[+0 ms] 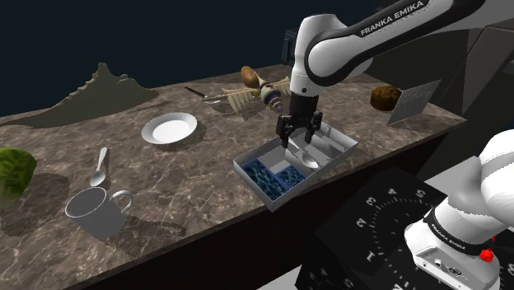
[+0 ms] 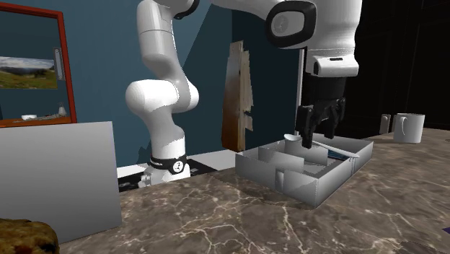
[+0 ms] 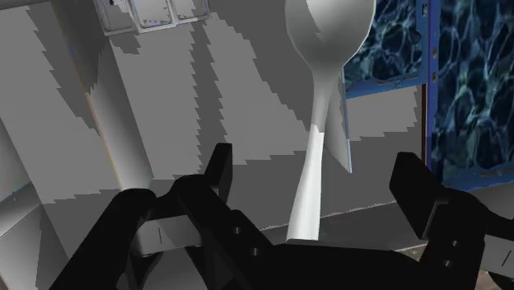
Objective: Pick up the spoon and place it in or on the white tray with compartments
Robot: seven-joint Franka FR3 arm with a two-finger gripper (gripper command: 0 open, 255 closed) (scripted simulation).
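Gripper [image 1: 297, 142] hangs open over tray [image 1: 251, 183]; spoon [image 1: 310, 159] lies in grey compartment near tray's middle, untouched. Best move: rise straight, fingers wide, clear of handle and walls.

two spoons [image 1: 310, 158], one in the tray [image 1: 249, 181], one well apart from the tray, one tray, one plate [image 1: 169, 128], one mug [image 1: 97, 212], one green ball [image 1: 12, 171]

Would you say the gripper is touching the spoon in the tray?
Apart: the wrist view shows the spoon between the gripper's open fingers, gaps both sides.
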